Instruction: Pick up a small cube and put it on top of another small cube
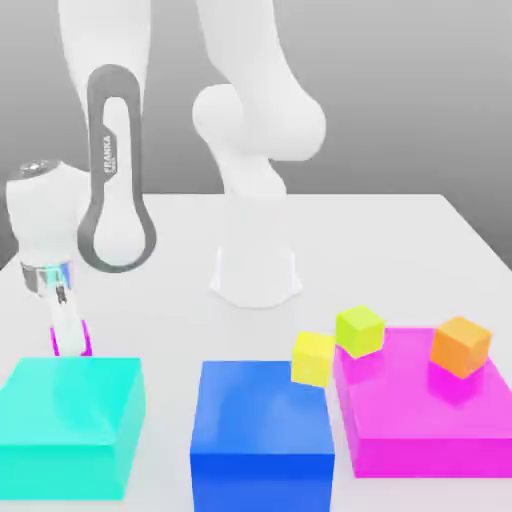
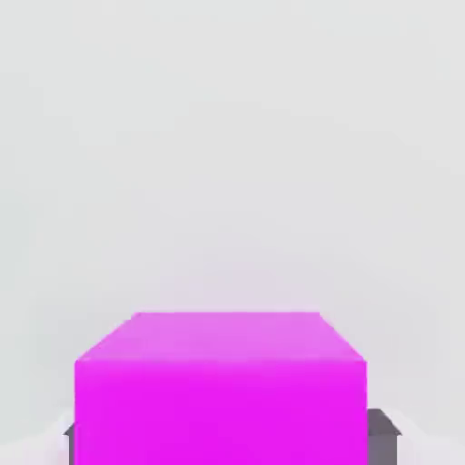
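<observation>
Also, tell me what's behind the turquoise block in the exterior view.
The gripper, closed on a small magenta cube. Whatever sits low behind the block is covered by it.

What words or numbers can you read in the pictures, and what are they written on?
"FRANKA": on the dark grey band of the white robot arm, running sideways up it in the exterior view.
Under that word there is a smaller line of writing, too tiny to read.
I see no letters or numbers on the blue block, the turquoise block or the magenta cube.
</observation>
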`<state>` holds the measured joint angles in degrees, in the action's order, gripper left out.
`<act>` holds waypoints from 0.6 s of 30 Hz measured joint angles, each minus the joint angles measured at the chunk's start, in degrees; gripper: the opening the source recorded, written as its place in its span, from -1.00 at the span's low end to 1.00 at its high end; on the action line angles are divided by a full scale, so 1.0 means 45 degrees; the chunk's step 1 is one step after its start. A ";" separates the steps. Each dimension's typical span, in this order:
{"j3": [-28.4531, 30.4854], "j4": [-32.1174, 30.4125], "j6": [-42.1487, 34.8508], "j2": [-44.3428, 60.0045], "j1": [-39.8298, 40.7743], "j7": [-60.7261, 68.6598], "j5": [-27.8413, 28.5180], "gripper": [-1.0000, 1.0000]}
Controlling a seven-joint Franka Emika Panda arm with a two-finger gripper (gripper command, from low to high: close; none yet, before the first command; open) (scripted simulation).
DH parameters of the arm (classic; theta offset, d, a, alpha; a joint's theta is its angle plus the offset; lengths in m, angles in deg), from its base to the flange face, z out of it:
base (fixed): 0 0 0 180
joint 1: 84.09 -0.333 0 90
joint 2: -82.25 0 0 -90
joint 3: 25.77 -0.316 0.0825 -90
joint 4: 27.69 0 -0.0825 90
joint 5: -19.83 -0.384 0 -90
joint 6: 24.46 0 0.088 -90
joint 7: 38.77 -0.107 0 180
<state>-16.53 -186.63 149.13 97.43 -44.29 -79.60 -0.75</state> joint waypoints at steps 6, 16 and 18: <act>0.1309 -0.0283 -0.0947 -0.1276 -0.0858 -0.1368 0.1862 -1.00; 0.0043 -0.0265 -0.4552 -0.4905 -0.3649 -0.2372 0.3866 -1.00; -0.0692 -0.0092 -0.5401 -0.5587 -0.4667 -0.2075 0.3735 -1.00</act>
<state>-19.64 -187.04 124.83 72.28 -65.29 -88.94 16.06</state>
